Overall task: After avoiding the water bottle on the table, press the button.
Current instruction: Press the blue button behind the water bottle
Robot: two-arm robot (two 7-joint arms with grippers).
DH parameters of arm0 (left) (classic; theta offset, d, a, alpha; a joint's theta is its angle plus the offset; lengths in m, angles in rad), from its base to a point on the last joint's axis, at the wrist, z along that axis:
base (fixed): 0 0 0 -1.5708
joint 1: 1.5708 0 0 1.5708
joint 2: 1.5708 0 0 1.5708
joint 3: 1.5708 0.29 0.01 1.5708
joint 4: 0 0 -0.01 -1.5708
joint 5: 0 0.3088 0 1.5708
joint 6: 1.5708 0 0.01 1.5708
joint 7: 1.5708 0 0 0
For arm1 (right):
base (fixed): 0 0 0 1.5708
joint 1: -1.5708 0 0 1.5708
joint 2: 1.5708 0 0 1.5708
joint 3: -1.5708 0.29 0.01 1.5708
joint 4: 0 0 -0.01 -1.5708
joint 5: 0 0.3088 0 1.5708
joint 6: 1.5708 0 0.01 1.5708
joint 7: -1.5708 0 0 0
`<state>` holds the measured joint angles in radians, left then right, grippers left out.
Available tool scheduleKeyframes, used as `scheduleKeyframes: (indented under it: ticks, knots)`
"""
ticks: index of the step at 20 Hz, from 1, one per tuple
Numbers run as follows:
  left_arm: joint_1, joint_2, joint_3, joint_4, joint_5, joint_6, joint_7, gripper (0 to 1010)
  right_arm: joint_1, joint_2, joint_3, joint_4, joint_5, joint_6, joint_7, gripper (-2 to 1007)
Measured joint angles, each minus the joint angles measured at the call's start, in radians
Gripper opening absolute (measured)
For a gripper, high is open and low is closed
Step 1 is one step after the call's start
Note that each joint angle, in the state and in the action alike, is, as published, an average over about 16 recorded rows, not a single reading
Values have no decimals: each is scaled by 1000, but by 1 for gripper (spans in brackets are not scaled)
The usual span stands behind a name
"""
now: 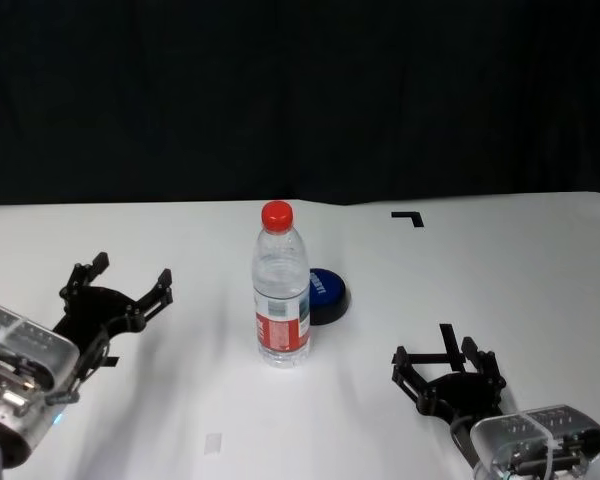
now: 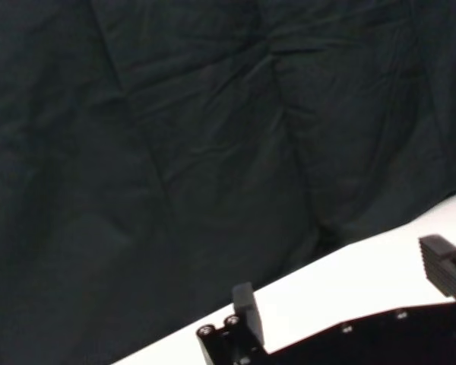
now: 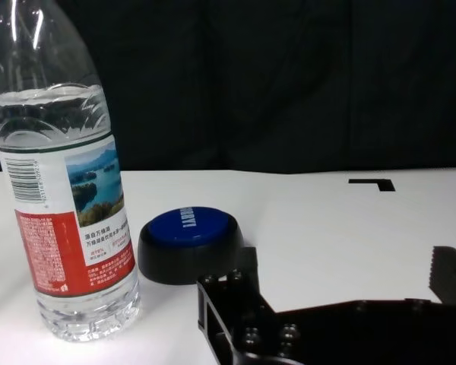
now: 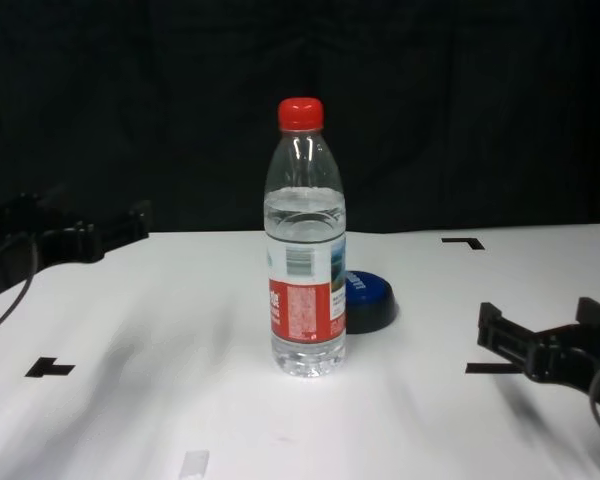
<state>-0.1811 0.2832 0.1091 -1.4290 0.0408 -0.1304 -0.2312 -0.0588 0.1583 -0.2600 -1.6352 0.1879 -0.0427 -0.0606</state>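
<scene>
The water bottle (image 1: 281, 290) stands upright at the middle of the white table (image 1: 520, 270), clear with a red cap and a red, white and blue label. The dark blue button (image 1: 327, 294) sits just behind it and to its right, partly hidden by it in the chest view (image 4: 370, 300). My right gripper (image 1: 442, 355) is open and empty, low over the table to the right of and nearer than the button (image 3: 188, 243). My left gripper (image 1: 132, 272) is open and empty at the far left, well away from the bottle (image 4: 306, 240).
A black tape corner mark (image 1: 408, 217) lies at the back right. A black tape mark (image 4: 48, 368) lies at the near left and another under my right gripper. A small white tape piece (image 1: 213, 443) lies near the front edge. A dark curtain hangs behind.
</scene>
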Motion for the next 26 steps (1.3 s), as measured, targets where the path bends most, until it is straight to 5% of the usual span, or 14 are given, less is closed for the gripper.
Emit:
scheduleKeyframes:
  ticks: [26]
  knots:
    - [-200, 11, 121, 216, -23, -88, -92, 1009, 0, 0, 0, 0, 0, 0, 0, 1002]
